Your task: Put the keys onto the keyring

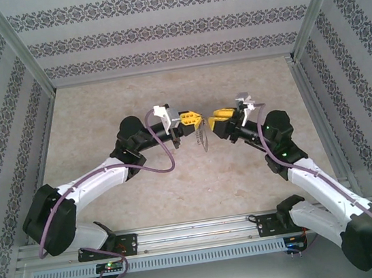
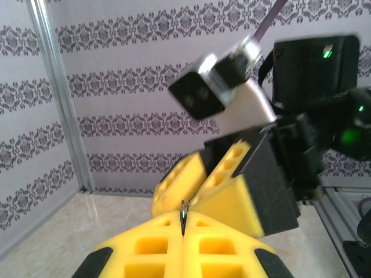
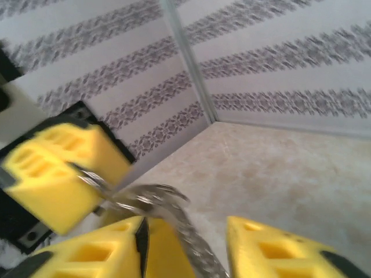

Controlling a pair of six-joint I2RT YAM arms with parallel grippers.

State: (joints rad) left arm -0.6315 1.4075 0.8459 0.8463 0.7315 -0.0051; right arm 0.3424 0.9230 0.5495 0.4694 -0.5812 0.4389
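The left gripper (image 1: 200,121) and the right gripper (image 1: 213,123), both with yellow blocky plastic fingers, meet tip to tip at the centre of the overhead frame, above the beige marbled tabletop (image 1: 166,93). The dark grey metal keyring with its silvery chain links (image 1: 204,139) hangs just below the spot where they meet, clear of the table.

In the left wrist view, the left gripper (image 2: 184,225) at the bottom centre has its fingers pressed together on a thin dark metal edge of the keyring (image 2: 184,211). The right gripper (image 2: 197,191) stands directly ahead and blocks most of the middle of that frame. Above it are the black and white wrist camera block (image 2: 217,87) and a green light (image 2: 348,136) at the right edge.

In the right wrist view, the right gripper (image 3: 185,231) at the bottom has its fingers spread apart. The blurred keyring (image 3: 168,202) runs down between them, close against the left-hand finger (image 3: 98,255), and no grip on it shows. At the left of the frame, the left gripper (image 3: 87,174) holds the other end.

Walls papered in grey damask bands (image 1: 158,29) close in the table on three sides, with aluminium posts (image 1: 20,48) at the corners. A purple cable (image 1: 165,162) loops off the left arm.
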